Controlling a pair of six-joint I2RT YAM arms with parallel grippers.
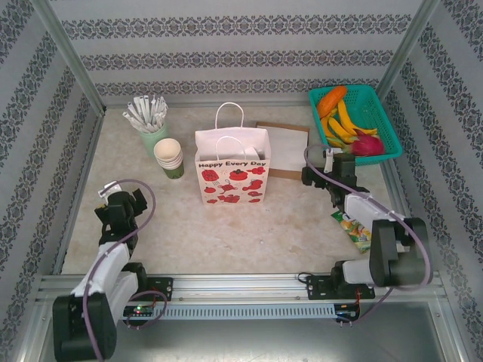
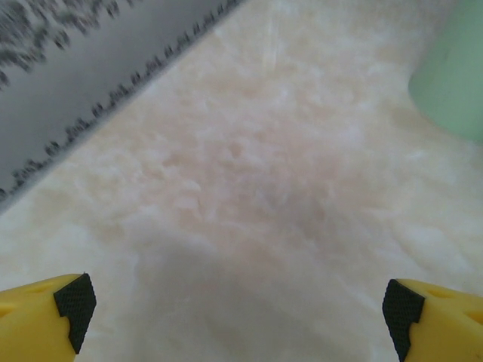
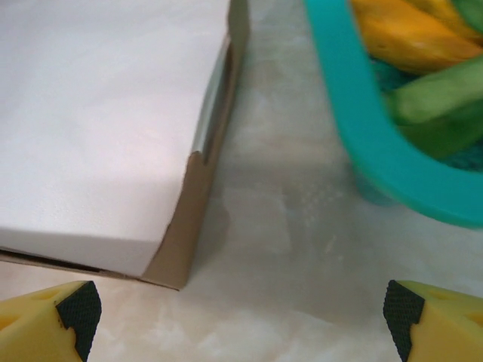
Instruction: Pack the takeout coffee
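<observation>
1. Left gripper (image 2: 240,305) hangs wide open, empty, over the marbled table (image 1: 226,234).
2. Right gripper (image 3: 241,309), equally wide and empty, sits between a box (image 3: 98,113) and basket (image 3: 362,143).
3. Patterned walls (image 1: 226,60) surround; the coffee's place I cannot tell.

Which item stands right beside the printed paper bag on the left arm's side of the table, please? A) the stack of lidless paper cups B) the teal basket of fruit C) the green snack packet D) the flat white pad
A: in the top view the stack of lidless paper cups stands just to the left of the paper bag.
</observation>
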